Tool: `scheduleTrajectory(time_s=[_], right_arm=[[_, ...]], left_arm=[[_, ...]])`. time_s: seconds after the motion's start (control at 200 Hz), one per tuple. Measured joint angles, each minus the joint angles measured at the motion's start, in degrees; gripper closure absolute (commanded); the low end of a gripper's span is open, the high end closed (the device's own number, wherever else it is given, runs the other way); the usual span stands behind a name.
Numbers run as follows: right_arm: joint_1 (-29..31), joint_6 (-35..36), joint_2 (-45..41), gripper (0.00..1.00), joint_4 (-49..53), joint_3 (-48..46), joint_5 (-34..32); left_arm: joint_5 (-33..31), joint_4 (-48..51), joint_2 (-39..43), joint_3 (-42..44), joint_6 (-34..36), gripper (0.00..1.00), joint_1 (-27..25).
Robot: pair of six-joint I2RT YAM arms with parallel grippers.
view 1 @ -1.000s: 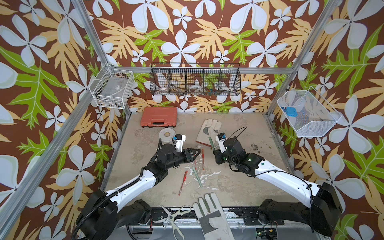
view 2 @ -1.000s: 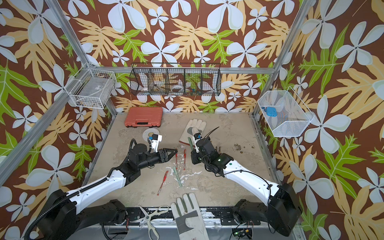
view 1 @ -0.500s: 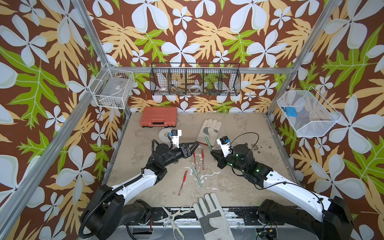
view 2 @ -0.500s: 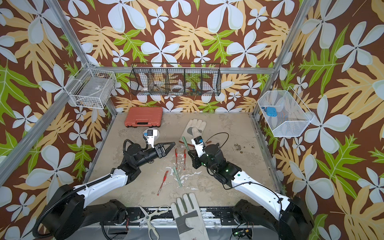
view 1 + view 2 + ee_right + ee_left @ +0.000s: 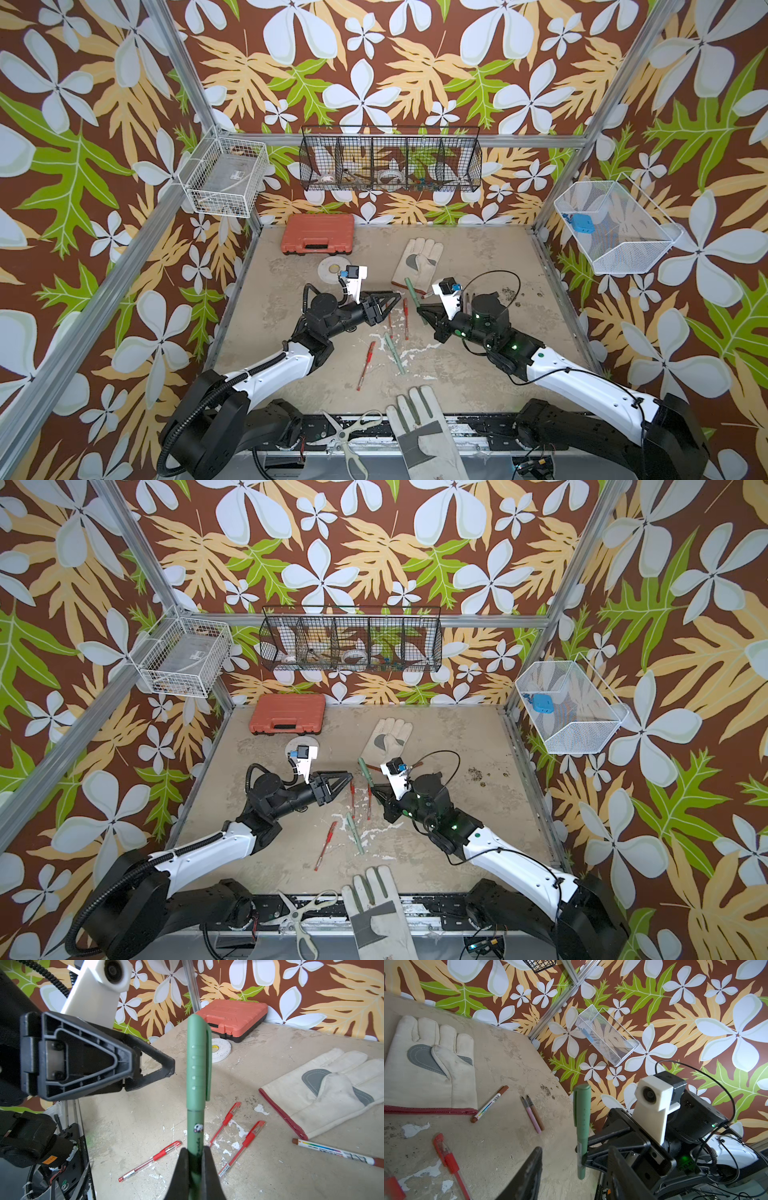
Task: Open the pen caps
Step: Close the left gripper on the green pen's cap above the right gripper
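My right gripper (image 5: 195, 1153) is shut on the barrel of the dark green pen (image 5: 196, 1126), held up off the table (image 5: 478, 374). Its cap (image 5: 197, 1059) is still on and points away from the jaws. My left gripper (image 5: 168, 1070) is open, its tips just beside the cap with a small gap. In the left wrist view the green pen (image 5: 581, 1122) stands between my spread fingers (image 5: 534, 1165). In both top views the left gripper (image 5: 395, 296) faces the right gripper (image 5: 422, 311). Three red pens (image 5: 365, 365) and a mint pen (image 5: 392, 349) lie below them.
A white marker with brown ends (image 5: 490, 1104) and a pink pen (image 5: 531, 1115) beside a brownish one lie by a pale glove (image 5: 417, 262). An orange case (image 5: 318, 239) and tape roll (image 5: 332, 268) sit at the back. A second glove (image 5: 424, 432) and scissors (image 5: 349, 432) lie at the front edge.
The right arm has drawn back slightly with the green pen still gripped. The left gripper has lifted slightly. Neither gripper's jaws changed.
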State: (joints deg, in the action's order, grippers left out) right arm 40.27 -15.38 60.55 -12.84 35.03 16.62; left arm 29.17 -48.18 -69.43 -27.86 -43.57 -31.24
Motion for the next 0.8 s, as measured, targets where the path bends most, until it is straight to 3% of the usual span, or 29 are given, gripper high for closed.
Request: scheduleTrajectory(time_s=[0.4, 0.801], right_arm=[[0.2, 0.4, 2.1, 0.94, -3.1, -1.2, 7.3], [2.2, 1.9, 3.6, 0.94, -3.4, -0.2, 8.9]], left_arm=[[0.9, -0.7, 1.3, 1.7, 0.2, 0.49, -0.1], [2.4, -1.7, -0.7, 1.8, 0.2, 0.55, -0.1]])
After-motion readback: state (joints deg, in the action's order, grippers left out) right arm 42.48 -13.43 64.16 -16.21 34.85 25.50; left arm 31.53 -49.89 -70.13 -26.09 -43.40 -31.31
